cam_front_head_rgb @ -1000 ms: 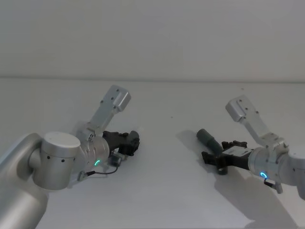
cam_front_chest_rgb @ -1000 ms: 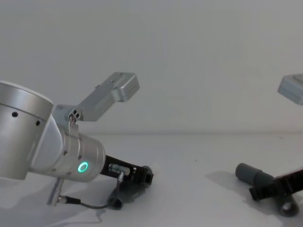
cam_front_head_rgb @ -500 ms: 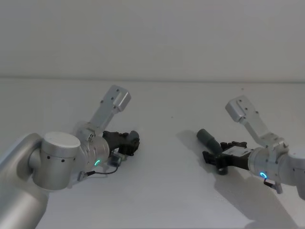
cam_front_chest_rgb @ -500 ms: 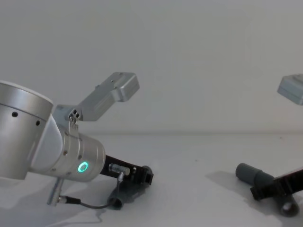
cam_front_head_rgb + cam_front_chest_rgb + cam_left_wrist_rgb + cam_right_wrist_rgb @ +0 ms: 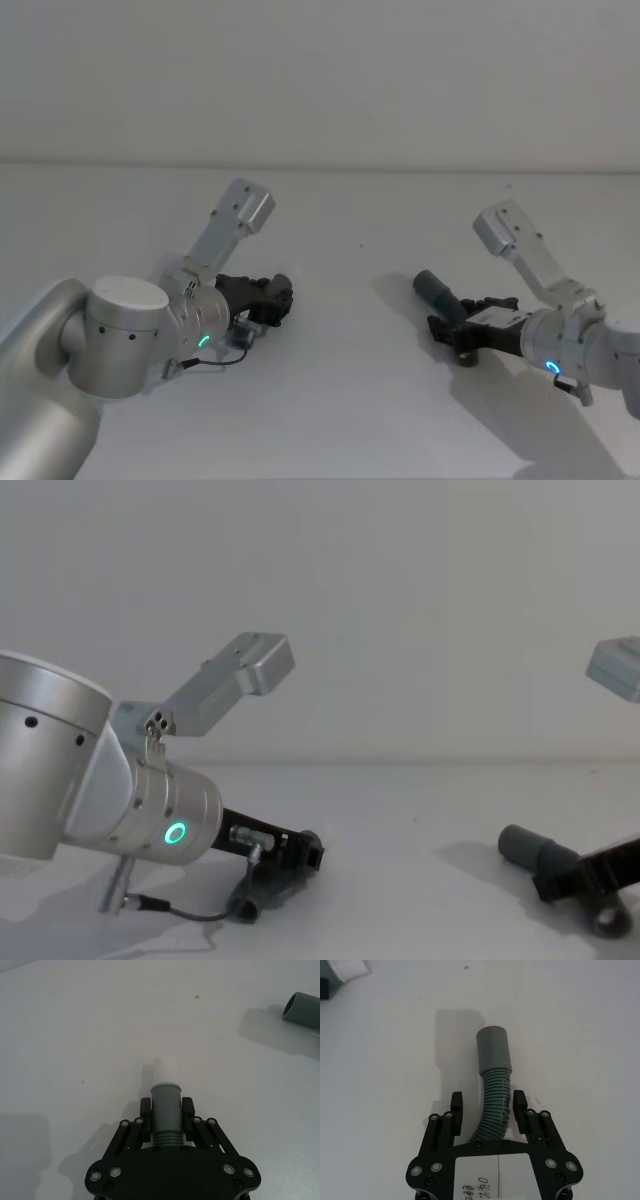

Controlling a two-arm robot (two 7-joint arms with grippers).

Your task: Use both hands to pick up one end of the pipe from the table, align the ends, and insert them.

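Grey white-tipped piece (image 5: 165, 1100) sits clamped in my left claw (image 5: 166, 1115), low at the table (image 5: 340, 420), unmoved over the last second. My right claw (image 5: 489, 1101) has begun closing slightly toward the sleeve piece (image 5: 495, 1080) lying on the table, jaws wide astride its ribs without gripping; lift and alignment are still pending.

**Left arm** (image 5: 125, 335): large silver cylindrical casing with small dark screw holes. A green ring light (image 5: 176, 832) sits on the wrist section, and a grey boxy bracket (image 5: 240, 212) is mounted on it. A thin black cable (image 5: 200, 916) runs below the wrist.

**Left claw** (image 5: 166, 1107): black plastic, two fingers on linkage bars, silver screws (image 5: 115, 1172) at the joints.

**Right arm** (image 5: 580, 345): silver, with a blue-green ring light (image 5: 552, 367) and a matching grey bracket (image 5: 505, 228).

**Right claw** (image 5: 488, 1097): same black build, with a white label (image 5: 520, 1175) bearing handwritten marks.
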